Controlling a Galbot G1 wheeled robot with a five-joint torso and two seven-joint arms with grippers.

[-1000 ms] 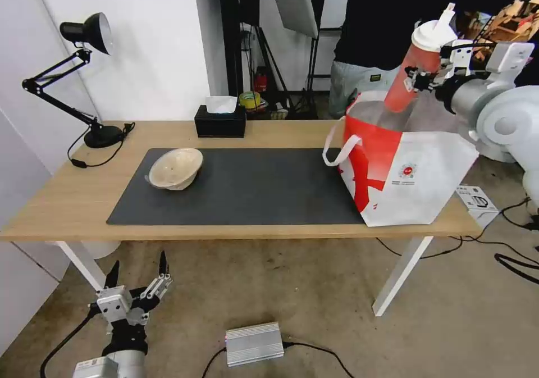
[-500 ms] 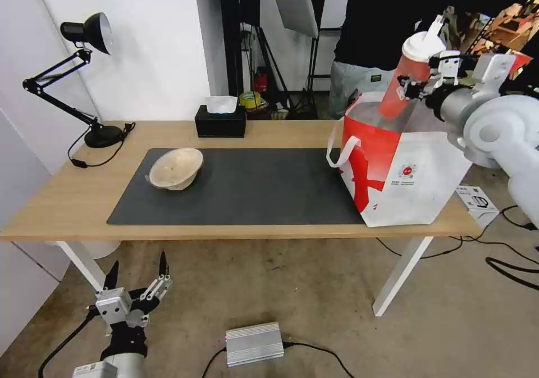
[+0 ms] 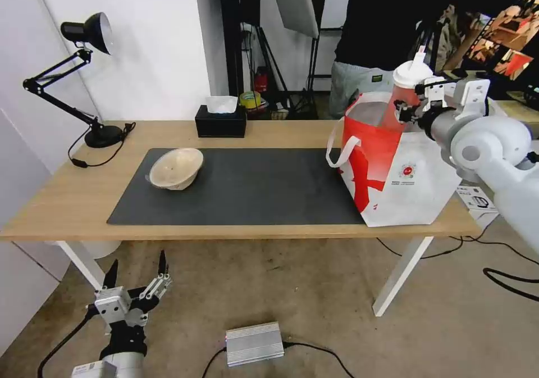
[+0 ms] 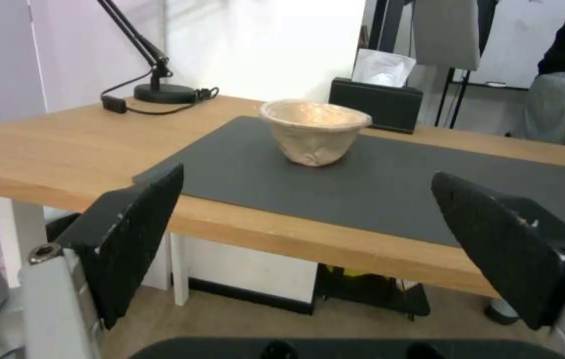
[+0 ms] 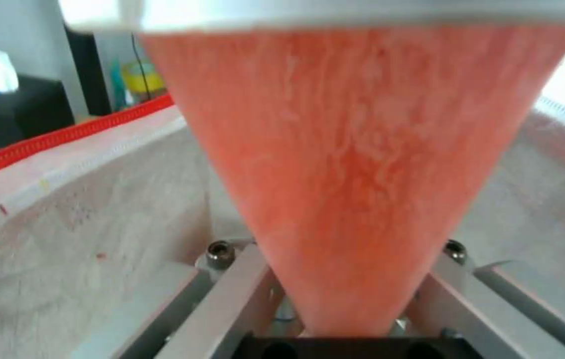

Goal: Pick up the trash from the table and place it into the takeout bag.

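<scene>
My right gripper (image 3: pixel 405 110) is shut on the tall red drink cup (image 3: pixel 400 98) with a white lid, holding it over the open mouth of the red-and-white takeout bag (image 3: pixel 401 167); the cup's lower part sits below the bag's rim. The right wrist view looks along the red cup (image 5: pixel 355 164) into the bag's pale fabric lining (image 5: pixel 76 219). A beige paper-pulp bowl (image 3: pixel 175 168) rests on the dark grey mat (image 3: pixel 247 190) at the table's left, and the same bowl (image 4: pixel 314 128) appears beyond my open left gripper (image 4: pixel 309 239). My left gripper (image 3: pixel 136 277) is in front of the table's front edge.
A black tissue box (image 3: pixel 220 121) stands at the table's back edge. A black desk lamp (image 3: pixel 84 74) with its cord occupies the back left corner. A silver box (image 3: pixel 254 342) and cables lie on the floor. A person in dark clothes stands behind the bag.
My right gripper has carried the red cup downward and a little left, lowering it into the mouth of the takeout bag. The left arm and the bowl have not moved.
</scene>
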